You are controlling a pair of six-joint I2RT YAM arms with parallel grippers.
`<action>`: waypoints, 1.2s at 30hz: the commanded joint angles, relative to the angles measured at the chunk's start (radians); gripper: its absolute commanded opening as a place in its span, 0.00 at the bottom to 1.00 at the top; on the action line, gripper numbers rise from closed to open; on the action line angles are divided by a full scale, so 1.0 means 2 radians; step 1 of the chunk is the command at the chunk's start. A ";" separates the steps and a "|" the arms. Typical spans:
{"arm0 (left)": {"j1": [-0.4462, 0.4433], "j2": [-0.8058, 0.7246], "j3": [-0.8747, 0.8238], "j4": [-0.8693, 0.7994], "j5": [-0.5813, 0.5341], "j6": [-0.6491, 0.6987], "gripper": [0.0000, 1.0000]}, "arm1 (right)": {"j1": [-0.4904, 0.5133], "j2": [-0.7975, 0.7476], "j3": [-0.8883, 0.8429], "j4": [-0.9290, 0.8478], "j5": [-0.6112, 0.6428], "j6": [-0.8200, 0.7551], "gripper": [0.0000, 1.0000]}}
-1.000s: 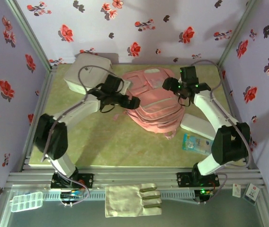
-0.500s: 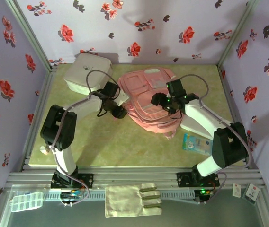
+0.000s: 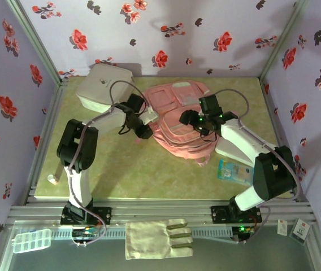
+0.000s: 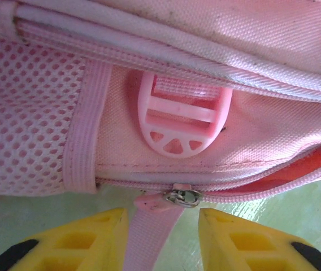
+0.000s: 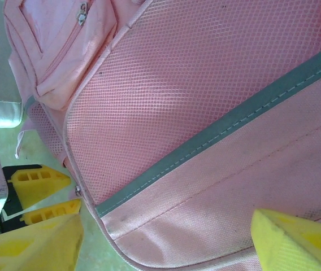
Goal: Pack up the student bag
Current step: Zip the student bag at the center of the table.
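Bag [image 3: 177, 121]: laid flat on the table [image 3: 132, 169], far middle.
Left gripper [image 4: 161, 214]: fingers spread, zip pull [image 4: 183, 196] just ahead between them.
Right gripper [image 5: 166, 243]: spread wide over the mesh [image 5: 166, 113].
Risk: pull may be missed, fabric pinched, bag dragged.

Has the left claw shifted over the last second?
Yes. In the top view the left claw has moved a little toward the near side, still at the student bag's left edge.
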State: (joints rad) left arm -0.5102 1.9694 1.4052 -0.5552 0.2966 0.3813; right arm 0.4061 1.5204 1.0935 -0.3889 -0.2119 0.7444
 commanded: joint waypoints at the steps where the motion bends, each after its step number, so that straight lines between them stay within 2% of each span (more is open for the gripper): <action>1: 0.004 0.023 0.029 -0.044 0.017 0.015 0.39 | 0.003 0.007 -0.001 0.007 -0.006 0.007 0.78; 4: 0.003 0.039 0.053 -0.074 0.017 0.017 0.39 | 0.003 0.012 0.000 0.007 -0.009 0.006 0.78; 14: 0.002 0.068 0.096 -0.083 0.002 -0.002 0.39 | 0.005 0.026 0.001 0.011 -0.010 0.006 0.78; 19: 0.000 0.080 0.114 -0.116 0.033 0.023 0.41 | 0.006 0.033 0.000 0.012 -0.009 0.006 0.78; 25: -0.001 0.078 0.116 -0.120 0.056 0.042 0.34 | 0.006 0.046 0.005 0.019 -0.007 0.006 0.77; 31: -0.004 0.090 0.127 -0.117 0.058 0.040 0.39 | 0.006 0.059 0.019 0.012 0.019 -0.006 0.77; 36: -0.006 0.104 0.141 -0.115 0.058 0.033 0.36 | 0.006 0.067 0.025 0.010 0.027 -0.009 0.77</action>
State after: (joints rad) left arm -0.5133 2.1471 1.6489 -0.7918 0.3790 0.4366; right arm 0.4126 1.6283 1.1160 -0.3649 -0.1963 0.7414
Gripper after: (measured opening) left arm 0.368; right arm 0.767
